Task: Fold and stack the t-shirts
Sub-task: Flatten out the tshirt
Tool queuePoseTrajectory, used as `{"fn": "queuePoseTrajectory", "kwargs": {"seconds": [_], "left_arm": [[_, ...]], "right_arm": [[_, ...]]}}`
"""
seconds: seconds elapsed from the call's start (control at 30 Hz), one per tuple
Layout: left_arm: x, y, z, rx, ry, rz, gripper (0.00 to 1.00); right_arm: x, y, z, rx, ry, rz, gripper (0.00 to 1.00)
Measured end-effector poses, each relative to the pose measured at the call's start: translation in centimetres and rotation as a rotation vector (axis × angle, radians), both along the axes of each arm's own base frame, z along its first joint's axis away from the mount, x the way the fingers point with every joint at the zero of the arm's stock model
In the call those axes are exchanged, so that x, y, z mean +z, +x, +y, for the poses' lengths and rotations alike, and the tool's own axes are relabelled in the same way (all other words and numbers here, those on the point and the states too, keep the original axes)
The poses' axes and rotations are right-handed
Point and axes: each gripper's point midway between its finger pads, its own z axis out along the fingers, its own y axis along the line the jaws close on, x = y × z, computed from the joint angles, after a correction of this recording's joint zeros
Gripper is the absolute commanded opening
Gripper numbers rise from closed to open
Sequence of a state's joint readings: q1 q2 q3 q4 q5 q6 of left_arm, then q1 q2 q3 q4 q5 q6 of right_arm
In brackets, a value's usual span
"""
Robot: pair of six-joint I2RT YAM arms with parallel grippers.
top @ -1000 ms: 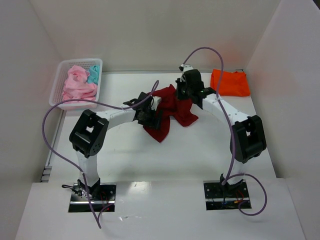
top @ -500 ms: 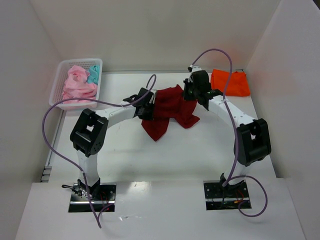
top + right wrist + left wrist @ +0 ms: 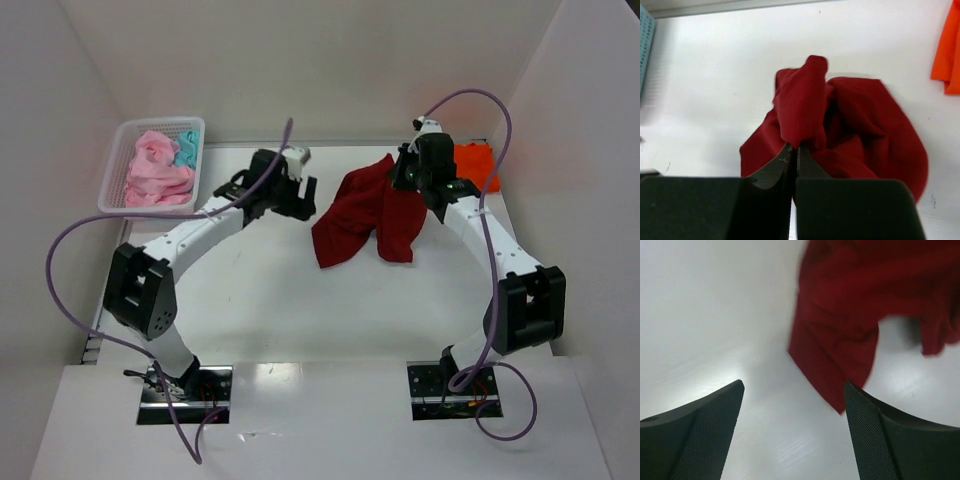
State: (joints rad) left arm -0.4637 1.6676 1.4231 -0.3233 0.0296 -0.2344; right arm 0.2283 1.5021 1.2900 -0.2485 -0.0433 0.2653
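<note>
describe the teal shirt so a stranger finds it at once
At the far left corner of the table sits a white mesh basket. In its far right corner the teal t-shirt lies bunched against the pink t-shirts; it is the only blue-green cloth.

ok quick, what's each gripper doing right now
left gripper: open, holding nothing
right gripper: shut on the red shirt

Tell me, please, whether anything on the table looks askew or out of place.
Yes: the large dark red cloth t-shirt is crumpled, not flat, pinched at one fold by the right gripper, jaws shut, the rest trailing on the white table. The left gripper, jaws open, holds nothing.
</note>
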Motion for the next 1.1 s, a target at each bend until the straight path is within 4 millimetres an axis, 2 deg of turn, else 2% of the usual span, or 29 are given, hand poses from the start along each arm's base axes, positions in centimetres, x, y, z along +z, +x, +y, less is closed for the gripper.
{"fn": "queuePoseTrajectory", "kwargs": {"seconds": [0.03,0.1,0.13,0.17,0.2,0.33,0.37,0.47,0.5,0.53,0.6,0.87,0.9,0.93,0.97,1.03,1.1], "left_arm": [[-1.4,-0.7,-1.3,-0.054,-0.006,0.021,0.89],[-5.5,-2.9,-3.4,-0.164,0.005,0.109,0.89],[-8.3,-4.5,-4.7,-0.235,0.017,0.171,0.89],[-9.1,-5.0,-5.1,-0.255,0.022,0.192,0.89],[-12.1,-6.5,-6.2,-0.321,0.043,0.262,0.87],[-16.0,-8.4,-7.7,-0.4,0.079,0.34,0.86],[-16.5,-8.4,-7.9,-0.407,0.087,0.344,0.86],[-15.7,-7.6,-9.1,-0.428,0.089,0.298,0.81],[-15.8,-7.4,-9.3,-0.427,0.101,0.29,0.76],[-15.9,-7.4,-9.3,-0.425,0.104,0.289,0.76],[-16.7,-7.2,-9.1,-0.414,0.128,0.292,0.66],[-17.1,-6.2,-8.7,-0.359,0.176,0.27,0.37],[-17.1,-6.1,-8.6,-0.354,0.184,0.266,0.28],[-17.2,-6.0,-8.5,-0.351,0.189,0.264,0.24],[-17.2,-5.9,-8.4,-0.345,0.193,0.263,0.14],[-17.2,-5.8,-8.3,-0.34,0.196,0.262,0.02],[-17.2,-5.8,-8.2,-0.337,0.201,0.259,0.0]], "right_arm": [[-0.5,-0.1,0.1,0.003,0.003,0.009,0.01],[-2.3,-0.8,0.2,0.013,0.004,0.049,0.01],[-2.8,-1.0,0.2,0.015,0.002,0.064,0.01],[-3.4,-1.3,0.1,0.015,0.0,0.078,0.01],[-3.8,-1.4,0.1,0.015,-0.001,0.087,0.01],[-4.1,-1.5,0.1,0.013,-0.001,0.094,0.01],[-4.1,-1.5,0.1,0.012,-0.001,0.094,0.01],[-4.3,-1.5,0.1,0.01,0.001,0.097,0.01],[-4.4,-1.6,0.1,0.008,0.003,0.099,0.01],[-4.4,-1.6,0.0,0.007,0.004,0.099,0.01],[-4.6,-1.7,0.0,0.005,0.007,0.106,0.01],[-4.7,-1.6,0.0,-0.003,0.012,0.108,0.01],[-4.7,-1.6,0.0,-0.003,0.013,0.108,0.01],[-4.7,-1.6,0.0,-0.003,0.013,0.108,0.01],[-4.7,-1.6,0.0,-0.004,0.013,0.108,0.01],[-4.8,-1.7,-0.1,-0.005,0.012,0.11,0.01],[-5.0,-1.8,-0.1,-0.007,0.009,0.115,0.01]]}}
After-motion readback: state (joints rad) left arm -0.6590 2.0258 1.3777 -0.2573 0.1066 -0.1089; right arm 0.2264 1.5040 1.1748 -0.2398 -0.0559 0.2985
